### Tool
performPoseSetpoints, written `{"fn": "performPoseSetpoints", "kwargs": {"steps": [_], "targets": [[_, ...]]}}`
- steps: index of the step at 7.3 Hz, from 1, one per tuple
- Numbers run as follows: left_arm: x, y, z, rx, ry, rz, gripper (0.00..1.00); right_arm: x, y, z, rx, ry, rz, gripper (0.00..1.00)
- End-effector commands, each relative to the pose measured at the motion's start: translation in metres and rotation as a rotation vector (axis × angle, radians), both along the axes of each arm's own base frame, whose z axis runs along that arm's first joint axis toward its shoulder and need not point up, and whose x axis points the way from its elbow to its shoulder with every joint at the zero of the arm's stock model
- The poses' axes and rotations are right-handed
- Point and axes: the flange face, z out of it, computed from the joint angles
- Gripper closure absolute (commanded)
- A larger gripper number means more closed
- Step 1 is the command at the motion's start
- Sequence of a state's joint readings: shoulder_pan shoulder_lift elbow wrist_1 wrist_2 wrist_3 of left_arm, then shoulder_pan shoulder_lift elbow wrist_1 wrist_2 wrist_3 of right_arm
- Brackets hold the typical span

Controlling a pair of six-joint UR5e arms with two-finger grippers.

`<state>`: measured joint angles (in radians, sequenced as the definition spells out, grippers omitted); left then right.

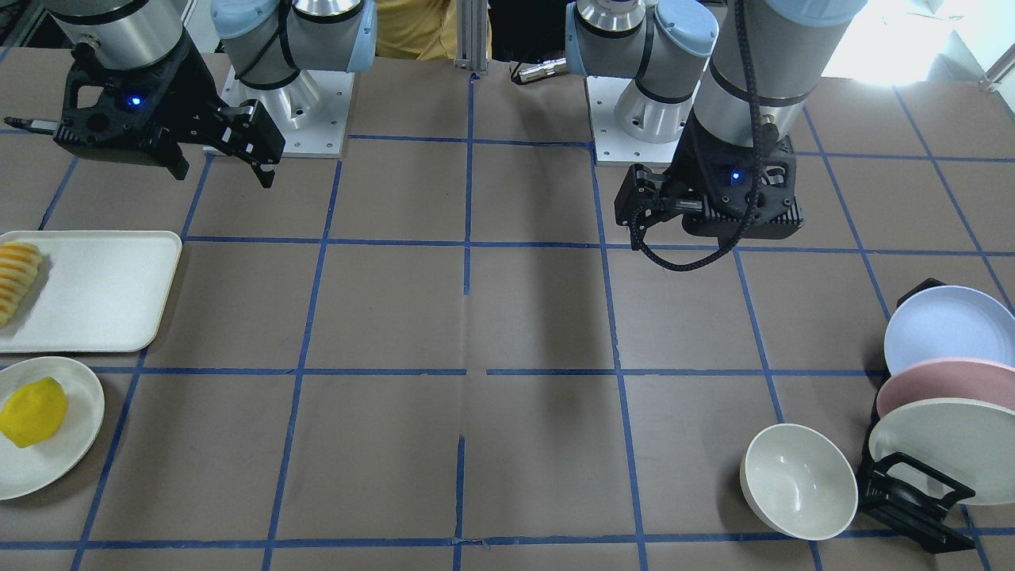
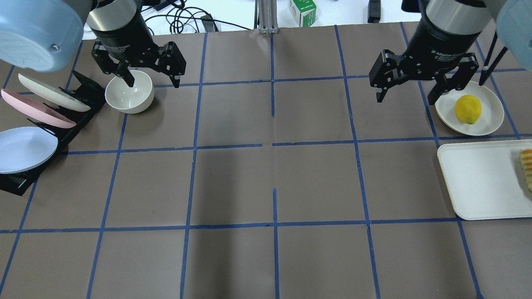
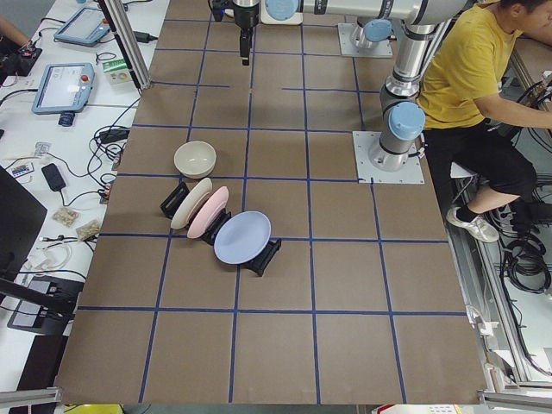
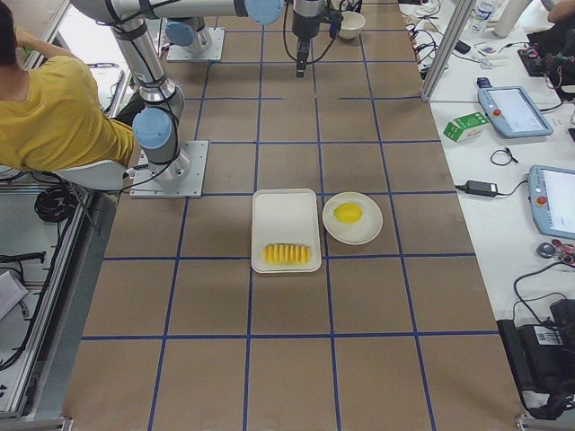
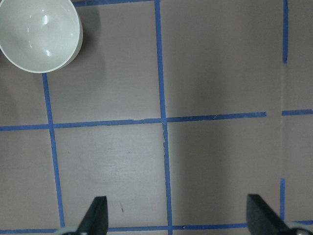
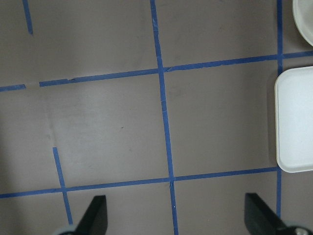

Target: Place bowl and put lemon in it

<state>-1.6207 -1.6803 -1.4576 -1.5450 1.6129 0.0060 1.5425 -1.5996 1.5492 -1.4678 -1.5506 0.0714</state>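
Observation:
The off-white bowl (image 2: 129,91) stands upright on the table at the far left, beside the plate rack; it also shows in the front view (image 1: 798,480) and the left wrist view (image 5: 39,34). The yellow lemon (image 2: 468,109) lies on a flat cream plate (image 2: 490,120) at the far right, and shows in the front view (image 1: 33,412) too. My left gripper (image 2: 153,83) is open and empty, held high above the table near the bowl. My right gripper (image 2: 405,99) is open and empty, held high to the left of the lemon's plate.
A black rack (image 2: 79,89) with cream, pink and blue plates stands left of the bowl. A white tray (image 2: 478,182) with sliced orange-yellow food (image 2: 527,166) lies near the lemon's plate. A person in yellow (image 3: 474,69) sits behind the robot.

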Motion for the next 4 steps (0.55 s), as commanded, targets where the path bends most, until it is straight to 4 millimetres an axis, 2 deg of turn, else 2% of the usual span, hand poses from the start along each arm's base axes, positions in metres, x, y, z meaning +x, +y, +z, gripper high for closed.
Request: {"fn": "performPoseSetpoints", "kwargs": {"steps": [1, 3, 4], "targets": [[0.0, 0.003, 0.001, -0.001, -0.007, -0.004, 0.0, 0.0, 0.0, -0.001, 0.003, 0.0, 0.0, 0.0], [0.003, 0.004, 0.0, 0.003, -0.009, 0.001, 0.0, -0.001, 0.0, -0.001, 0.004, 0.001, 0.005, 0.0], [0.016, -0.006, -0.005, 0.009, 0.008, 0.019, 0.0, -0.001, 0.0, -0.001, 0.004, 0.001, 0.003, 0.0]]}}
